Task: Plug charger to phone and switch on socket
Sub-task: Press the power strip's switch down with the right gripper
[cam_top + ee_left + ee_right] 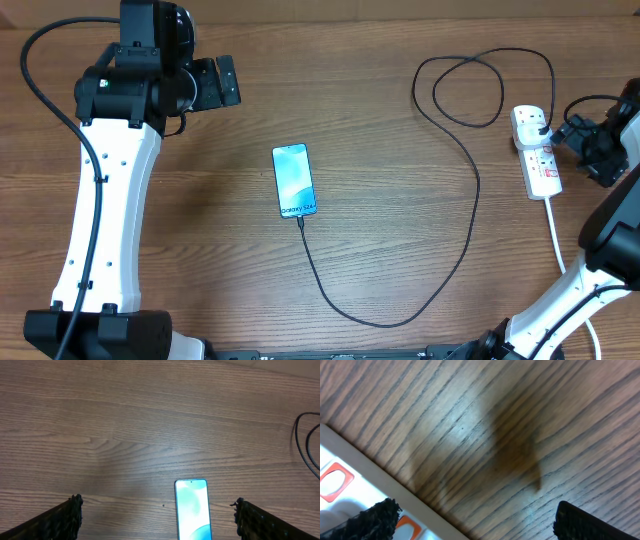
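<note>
The phone lies flat mid-table with its screen lit; in the left wrist view the phone sits below and between my spread fingers. The charger cable meets the phone's near end, sweeps right, loops at the back, and its black plug sits in a white adapter on the white socket strip. My left gripper hovers open at the back left, away from the phone, left gripper empty. My right gripper is open right beside the socket, one fingertip over its red switches, right gripper empty.
The thick white cord runs from the strip toward the table's front right, near my right arm's base. A stretch of the black cable shows at the right edge of the left wrist view. Bare wood surrounds the phone.
</note>
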